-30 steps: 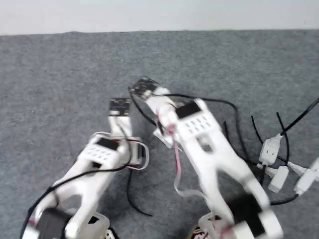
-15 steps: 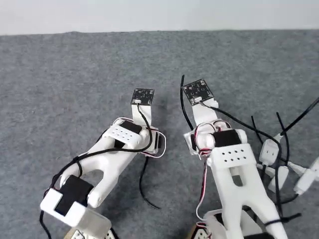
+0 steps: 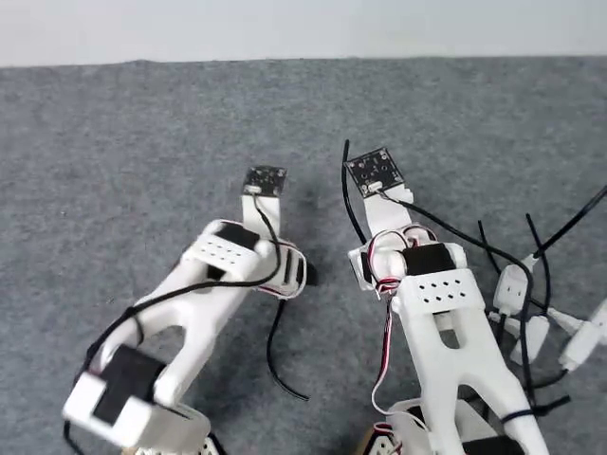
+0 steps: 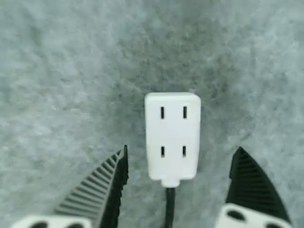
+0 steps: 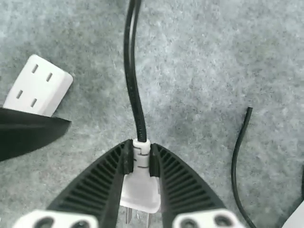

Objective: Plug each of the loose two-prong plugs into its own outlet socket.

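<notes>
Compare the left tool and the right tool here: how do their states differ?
The left tool is open; the right tool is shut. The left tool holds nothing, its fingers either side of a white outlet block; the right tool grips a white two-prong plug by its cord end. Both have black ribbed fingers.

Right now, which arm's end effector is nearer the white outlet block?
Left. The left end effector, open, frames the outlet block; the right end effector, shut on a plug, sits apart beside it.

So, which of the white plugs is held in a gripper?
The plug on the black cord, clamped in the right gripper. The others look already plugged into outlets.
</notes>
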Tool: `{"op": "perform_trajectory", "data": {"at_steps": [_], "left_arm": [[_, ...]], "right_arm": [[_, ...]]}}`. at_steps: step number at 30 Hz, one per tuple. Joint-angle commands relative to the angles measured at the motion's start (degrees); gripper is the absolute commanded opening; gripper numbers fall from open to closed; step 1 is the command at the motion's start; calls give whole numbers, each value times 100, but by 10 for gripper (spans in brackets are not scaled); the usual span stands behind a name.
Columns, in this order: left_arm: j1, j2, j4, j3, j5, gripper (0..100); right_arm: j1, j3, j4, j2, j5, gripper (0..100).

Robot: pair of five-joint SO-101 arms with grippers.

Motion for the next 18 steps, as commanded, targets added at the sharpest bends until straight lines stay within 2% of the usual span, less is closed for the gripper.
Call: {"op": "perform_trajectory", "data": {"at_steps": [1, 6, 8, 11, 12, 18], "left_arm": [[-114, -1099, 123, 312, -404, 322], [-123, -2831, 202, 1279, -1169, 288], [-229, -3516, 202, 1666, -1565, 221], [-589, -4202, 114, 2114, -2136, 66], [-703, -4281, 79, 2220, -2286, 14], [-1240, -3701, 62, 2413, -2505, 12]], "right_arm": [[40, -44, -136, 4, -79, 8], [40, -44, -136, 4, -202, 8], [31, -35, -136, -22, -273, 8], [-136, -44, -136, -48, -281, 8], [-224, -44, -136, -48, -290, 8], [-910, -369, 57, -242, -545, 8]]}}
